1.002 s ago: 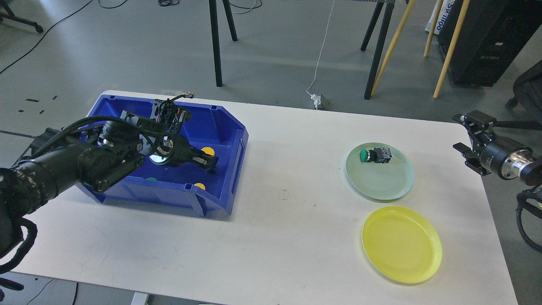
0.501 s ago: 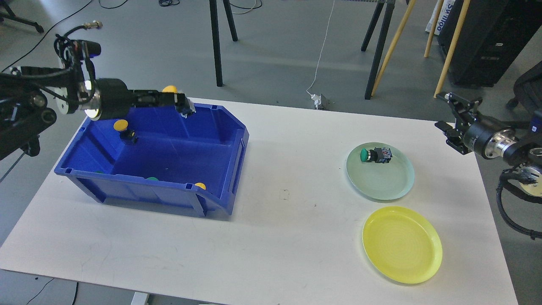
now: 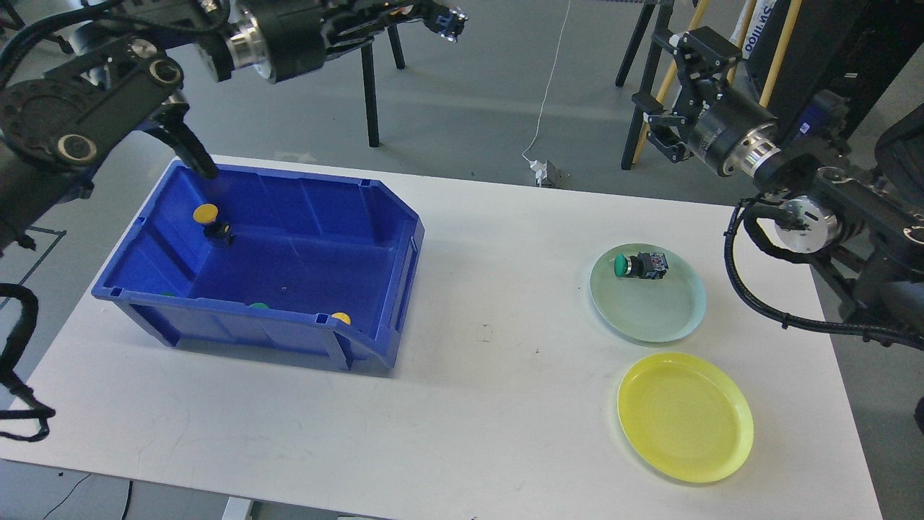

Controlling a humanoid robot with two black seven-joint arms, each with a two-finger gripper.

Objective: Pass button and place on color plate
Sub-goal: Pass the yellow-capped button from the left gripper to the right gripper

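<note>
At the top of the frame, left of centre, the left gripper [image 3: 442, 16] is raised high above the table, its tip small and dark. Something with a blue-and-white glint sits at that tip, but I cannot tell whether the fingers are closed on a button or merely open. At the upper right, the right gripper [image 3: 675, 94] is lifted too, with its black fingers spread apart and nothing between them.

The deep blue plastic bin [image 3: 375, 217] at centre left holds a yellow-capped push button [image 3: 208, 219] near its back wall, with other caps peeking above the front wall. The pale green round plate [image 3: 650, 318] at right carries a green-capped push button [image 3: 639, 264]; the yellow round plate [image 3: 686, 419] below it is bare.

If a hand-over is coming, it happens in mid-air, well apart from the table. A misaligned meeting or an early release would likely drop the button onto the table or into the bin. A wrong colour match at the plates is the other risk.
</note>
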